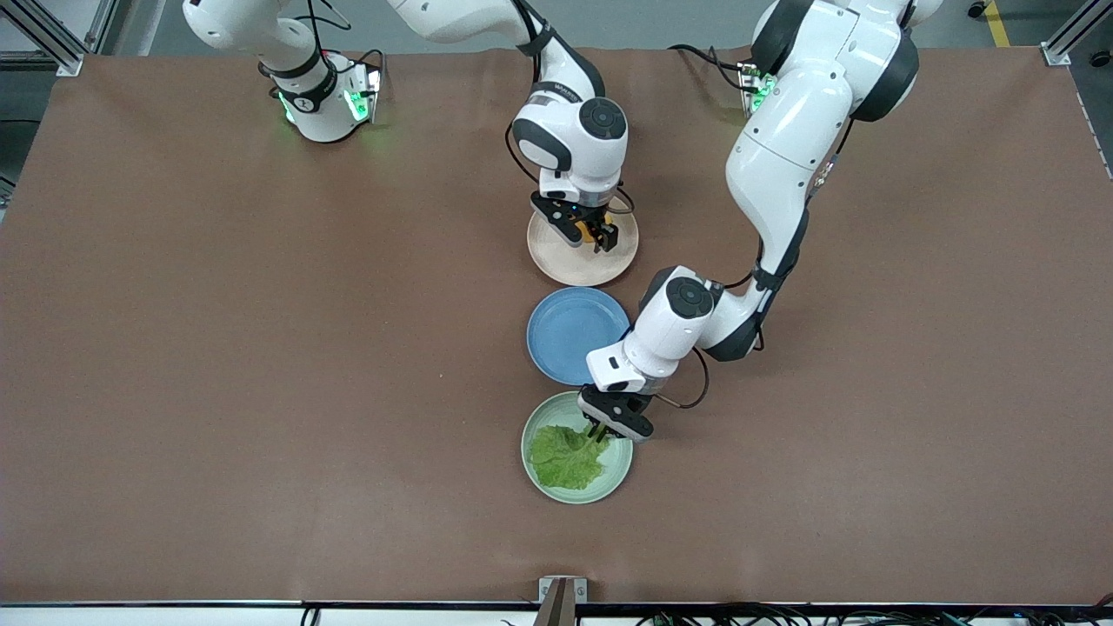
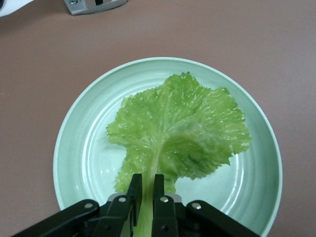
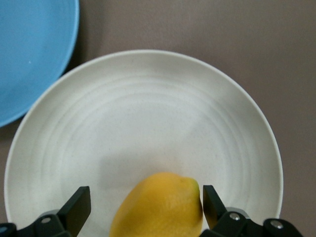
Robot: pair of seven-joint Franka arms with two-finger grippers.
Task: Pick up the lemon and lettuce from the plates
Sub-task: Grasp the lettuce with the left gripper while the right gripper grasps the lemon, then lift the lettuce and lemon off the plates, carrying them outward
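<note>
Brown matte table, crinkled lettuce on ridged mint plate.

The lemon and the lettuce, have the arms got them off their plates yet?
Not yet. The left gripper has pinched the stem of the lettuce, which lies on the mint plate. The right gripper is open around the lemon on the beige plate. Gripping the lemon and both lifts remain.
</note>
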